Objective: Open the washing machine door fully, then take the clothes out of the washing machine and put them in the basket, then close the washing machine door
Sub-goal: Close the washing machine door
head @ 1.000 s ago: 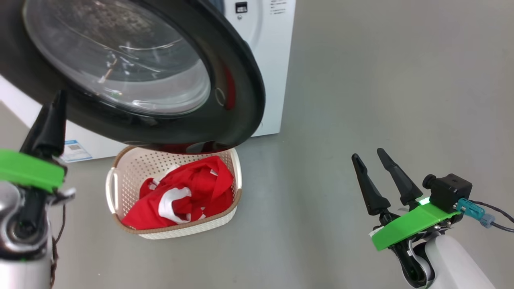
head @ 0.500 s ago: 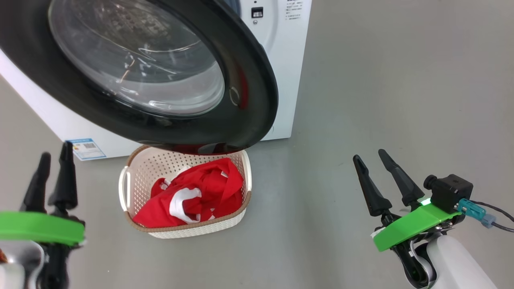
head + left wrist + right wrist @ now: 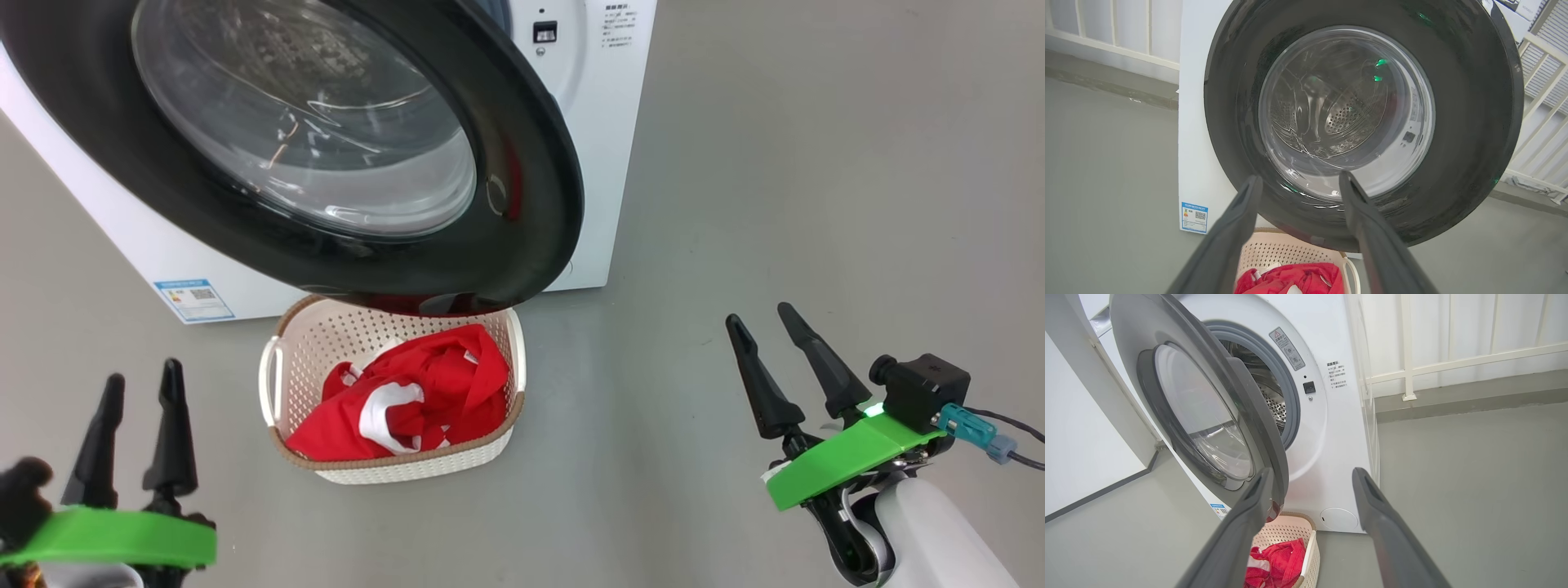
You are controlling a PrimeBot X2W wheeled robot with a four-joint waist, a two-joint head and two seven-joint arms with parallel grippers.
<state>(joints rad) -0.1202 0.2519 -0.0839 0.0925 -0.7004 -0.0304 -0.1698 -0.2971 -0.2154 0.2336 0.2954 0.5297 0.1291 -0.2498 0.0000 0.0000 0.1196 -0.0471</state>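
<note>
Closing the door: judged to be the step in hand; the red clothes lie heaped in the basket, and no cloth shows in the visible part of the drum.
Door position: the round black door stands partly open, angled out from the white washing machine, its lower rim hanging above the basket's far edge.
Door facing: upright; hinge on the robot's left, free edge toward the robot's right and out from the machine; glossy outer face turned toward the left gripper.
Long axis: none, since the door is a circle; what matters is the upright hinge line it swings about.
Basket position: on the floor just in front of the machine, between the two arms.
Left gripper: fingers spread, empty, low at the left, aimed at the door's glass window.
Right gripper: fingers spread, empty, well apart from the door.
Doing it well: probably push on the black ring near the free edge, not on the bulging glass, follow the arc, and press until the latch catches.
Risk: fingers caught in the closing gap.
</note>
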